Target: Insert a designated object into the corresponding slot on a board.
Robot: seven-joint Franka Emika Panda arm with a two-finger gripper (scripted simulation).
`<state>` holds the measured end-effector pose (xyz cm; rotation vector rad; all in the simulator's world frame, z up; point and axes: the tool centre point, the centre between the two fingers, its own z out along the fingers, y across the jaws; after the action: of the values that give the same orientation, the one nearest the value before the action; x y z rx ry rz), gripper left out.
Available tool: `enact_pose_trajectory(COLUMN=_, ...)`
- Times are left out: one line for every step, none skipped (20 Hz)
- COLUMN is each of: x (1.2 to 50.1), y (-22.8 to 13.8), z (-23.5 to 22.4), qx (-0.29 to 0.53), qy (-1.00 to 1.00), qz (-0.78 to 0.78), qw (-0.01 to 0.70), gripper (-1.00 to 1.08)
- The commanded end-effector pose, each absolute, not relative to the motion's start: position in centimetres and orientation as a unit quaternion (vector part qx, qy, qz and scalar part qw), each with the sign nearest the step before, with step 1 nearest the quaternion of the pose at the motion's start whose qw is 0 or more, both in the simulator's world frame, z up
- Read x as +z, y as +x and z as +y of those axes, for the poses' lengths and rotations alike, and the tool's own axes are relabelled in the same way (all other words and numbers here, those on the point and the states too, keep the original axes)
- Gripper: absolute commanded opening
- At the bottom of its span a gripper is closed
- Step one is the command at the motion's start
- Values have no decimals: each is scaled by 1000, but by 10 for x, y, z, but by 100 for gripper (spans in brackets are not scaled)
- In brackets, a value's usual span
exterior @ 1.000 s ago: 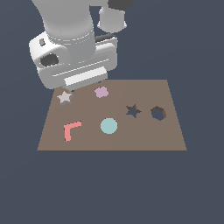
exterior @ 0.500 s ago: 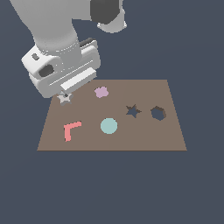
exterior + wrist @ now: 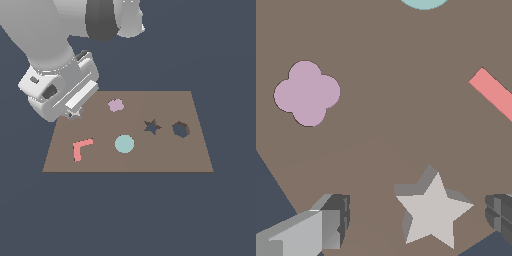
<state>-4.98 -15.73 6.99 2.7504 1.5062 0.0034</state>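
Dark blue-grey floor surrounds the board (image 3: 165, 155). Since a second ago the arm has swung toward the exterior view's left and dropped lower. The gripper (image 3: 416, 217) stands open, fingers (image 3: 331, 220) either side of the star (image 3: 431, 212) (no contact seen), at the board's far left corner. Rightward lie the blob (image 3: 116, 105), disc (image 3: 124, 143), and slot (image 3: 151, 126).

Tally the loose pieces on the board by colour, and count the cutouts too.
Pale grey star piece: 1
Lilac blob-shaped piece: 1
Teal disc: 1
Pink L-shaped piece: 1
Dark cutouts: 2, star-shaped slot and hexagonal cutout
Total: 4 pieces, 2 cutouts, on 1 brown board.
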Motion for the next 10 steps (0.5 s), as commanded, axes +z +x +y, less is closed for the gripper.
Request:
enact_pose_trajectory(x=65, y=-49, z=-164, qx=1, qy=864, qz=504, qw=2, gripper=100)
enact_pose_trajectory(x=63, y=-48, z=-167, qx=1, qy=859, qz=512, qw=2, gripper=100)
enact_pose_trajectory(x=61, y=-48, z=-169, qx=1, qy=855, qz=519, qw=2, gripper=100)
enact_pose_trajectory(x=59, y=-47, z=-171, qx=1, qy=850, qz=526, qw=1, gripper=100)
enact_pose_trajectory(x=58, y=-46, z=-173, qx=1, qy=846, qz=533, qw=1, gripper=100)
enact_pose_trajectory(x=57, y=-46, z=-175, qx=1, qy=843, qz=539, qw=1, gripper=100)
enact_pose_trajectory(x=55, y=-45, z=-177, qx=1, qy=839, qz=544, qw=1, gripper=100)
enact_pose_trajectory(x=54, y=-44, z=-179, qx=1, qy=836, qz=549, qw=1, gripper=100)
enact_pose_trajectory(x=53, y=-44, z=-180, qx=0, qy=833, qz=554, qw=0, gripper=100)
enact_pose_trajectory(x=52, y=-43, z=-181, qx=0, qy=830, qz=557, qw=0, gripper=100)
